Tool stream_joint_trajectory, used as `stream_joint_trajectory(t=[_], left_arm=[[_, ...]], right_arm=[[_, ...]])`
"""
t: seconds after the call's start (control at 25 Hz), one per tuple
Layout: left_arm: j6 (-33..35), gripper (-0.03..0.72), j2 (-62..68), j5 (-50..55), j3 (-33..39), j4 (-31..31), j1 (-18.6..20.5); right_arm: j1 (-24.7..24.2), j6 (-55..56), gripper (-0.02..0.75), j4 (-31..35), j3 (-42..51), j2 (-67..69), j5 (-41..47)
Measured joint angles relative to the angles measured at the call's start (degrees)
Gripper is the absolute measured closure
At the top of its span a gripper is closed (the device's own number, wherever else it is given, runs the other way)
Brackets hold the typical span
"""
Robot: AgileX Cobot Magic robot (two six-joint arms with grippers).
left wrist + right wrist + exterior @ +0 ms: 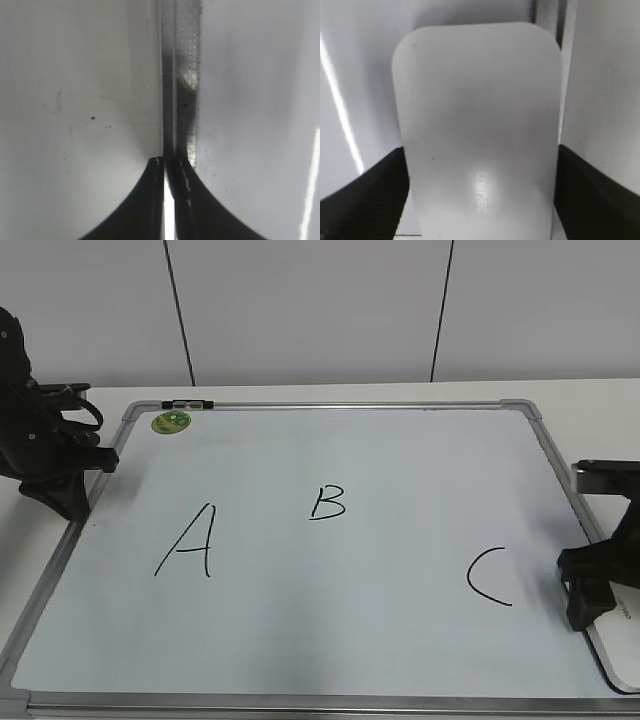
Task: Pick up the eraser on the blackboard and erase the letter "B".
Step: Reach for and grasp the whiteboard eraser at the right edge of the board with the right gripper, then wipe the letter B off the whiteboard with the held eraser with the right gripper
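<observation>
Right gripper point(480, 200) clamped on the eraser point(477, 125), dark fingers point(365, 200) pressed against both long sides, grey print facing up. Eraser lying at the blackboard point(400, 660) near right edge, partly over the silver frame. Just left of this gripper, the "C" point(490, 577). Farther left and beyond, near the board's middle, the small letter "B" point(328, 502), unsmudged, well apart from the eraser. Left gripper point(169, 162) pressed together, tips touching, poised over the board's left frame beside the white bench point(600, 400)
</observation>
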Motion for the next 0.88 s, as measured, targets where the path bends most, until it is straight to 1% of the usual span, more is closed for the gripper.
stream_joint_trajectory(t=[0.04, 0.08, 0.12, 0.16, 0.24, 0.56, 0.68, 0.84, 0.88], left_arm=[[0.00, 0.669, 0.00, 0.00, 0.00, 0.00, 0.00], [0.00, 0.669, 0.00, 0.00, 0.00, 0.00, 0.00], [0.00, 0.669, 0.00, 0.00, 0.00, 0.00, 0.00], [0.00, 0.669, 0.00, 0.00, 0.00, 0.00, 0.00], [0.00, 0.669, 0.00, 0.00, 0.00, 0.00, 0.00], [0.00, 0.669, 0.00, 0.00, 0.00, 0.00, 0.00], [0.00, 0.669, 0.00, 0.00, 0.00, 0.00, 0.00], [0.00, 0.669, 0.00, 0.00, 0.00, 0.00, 0.00], [0.00, 0.669, 0.00, 0.00, 0.00, 0.00, 0.00]], right_arm=[[0.00, 0.00, 0.113, -0.11, 0.00, 0.04, -0.13], [0.00, 0.00, 0.113, -0.11, 0.00, 0.04, -0.13], [0.00, 0.00, 0.164, -0.21, 0.00, 0.13, -0.37], [0.00, 0.00, 0.190, -0.33, 0.00, 0.13, -0.37], [0.00, 0.00, 0.211, -0.44, 0.00, 0.13, -0.37], [0.00, 0.00, 0.220, -0.56, 0.00, 0.13, -0.48], [0.00, 0.04, 0.220, 1.21, -0.52, 0.25, -0.33], [0.68, 0.13, 0.220, 2.61, -4.48, 1.13, 3.17], [1.36, 0.16, 0.220, 2.51, -7.20, 1.97, 5.06]])
